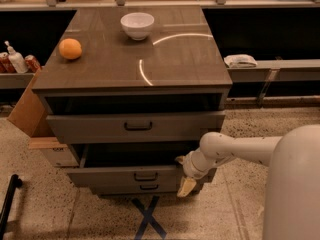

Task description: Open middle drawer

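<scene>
The middle drawer is grey-brown with a small black bar handle. It stands pulled out from the cabinet, with its dark inside showing above its front. The top drawer above it also stands out a little. The bottom drawer shows just beneath. My gripper is at the right end of the middle drawer's front, low, right of the handle. My white arm reaches in from the right.
An orange and a white bowl sit on the cabinet top. A cardboard box leans at the left. Bottles stand on the left shelf, and a white cloth lies on the right one. Blue tape forms an X on the floor.
</scene>
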You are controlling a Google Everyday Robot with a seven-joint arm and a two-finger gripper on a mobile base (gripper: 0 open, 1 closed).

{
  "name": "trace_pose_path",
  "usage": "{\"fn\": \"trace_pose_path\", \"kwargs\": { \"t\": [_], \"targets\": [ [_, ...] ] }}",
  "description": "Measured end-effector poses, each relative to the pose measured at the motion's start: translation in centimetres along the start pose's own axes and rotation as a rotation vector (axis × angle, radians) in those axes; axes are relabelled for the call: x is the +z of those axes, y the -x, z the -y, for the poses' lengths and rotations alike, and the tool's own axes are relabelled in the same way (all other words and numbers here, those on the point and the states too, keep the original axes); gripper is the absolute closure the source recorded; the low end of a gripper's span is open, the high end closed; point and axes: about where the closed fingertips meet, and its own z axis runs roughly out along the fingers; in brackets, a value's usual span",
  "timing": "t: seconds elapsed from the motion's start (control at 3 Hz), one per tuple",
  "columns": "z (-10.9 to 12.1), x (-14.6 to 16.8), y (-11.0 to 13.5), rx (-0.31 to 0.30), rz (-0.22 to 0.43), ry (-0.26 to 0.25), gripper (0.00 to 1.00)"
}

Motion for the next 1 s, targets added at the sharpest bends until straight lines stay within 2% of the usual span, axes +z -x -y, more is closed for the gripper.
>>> {"fn": "trace_pose_path", "kwargs": {
  "t": [0.33,0.67,1.0],
  "targets": [
    [-2.6,-0.6,-0.7,0.019,-0.029,0.069,0.44],
    [-4.3,-0.8,-1.1,0.035,-0.039,0.105,0.67],
    [-4.2,-1.4,-0.8,0.035,-0.039,0.105,0.90]
  ]
}}
